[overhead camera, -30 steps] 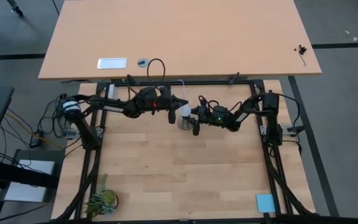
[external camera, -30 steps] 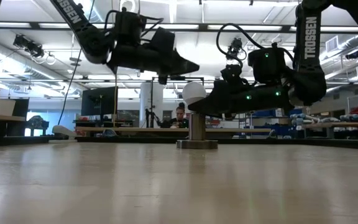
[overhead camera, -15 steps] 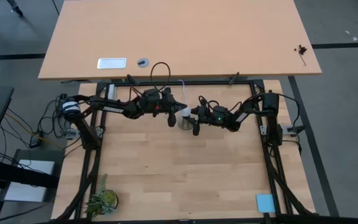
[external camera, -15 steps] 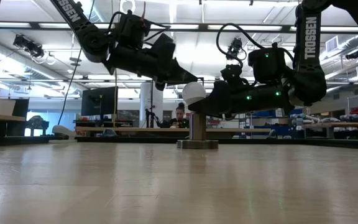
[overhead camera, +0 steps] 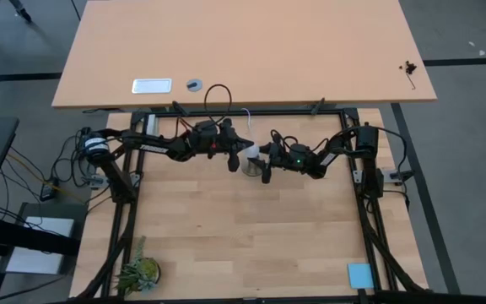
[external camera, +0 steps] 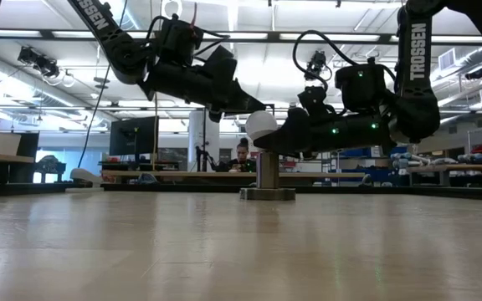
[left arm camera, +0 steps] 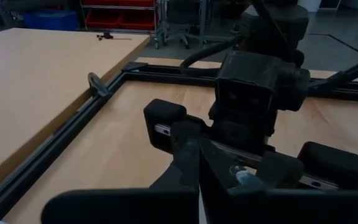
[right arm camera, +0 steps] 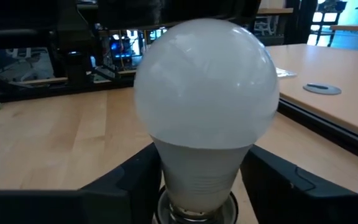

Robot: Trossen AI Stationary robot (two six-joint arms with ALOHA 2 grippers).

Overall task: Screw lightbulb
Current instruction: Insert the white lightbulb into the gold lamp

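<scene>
My table is pale wood planking with a matte grain, boxed in by a black metal frame. Beyond it at twelve o'clock stands a second, larger tan table, smooth-topped, carrying a white rectangular plate and a small grey disc. Seen level across the planks, the room behind is a workshop with ceiling lights, shelving and a seated person far off.

At the table's seven o'clock corner sits a spiky green plant; at five o'clock lies a flat light-blue square.

Near the table's twelve o'clock edge stands a socket, a dull metal cylinder on a round flat base. The lightbulb sits upright on top of it, frosted white, a smooth round dome narrowing to a white collar.

My right gripper reaches in from three o'clock, its dark matte fingers spread on either side of the bulb's collar; I cannot tell whether they press it. My left gripper comes from nine o'clock, tip just above the dome, and its fingers are shut.
</scene>
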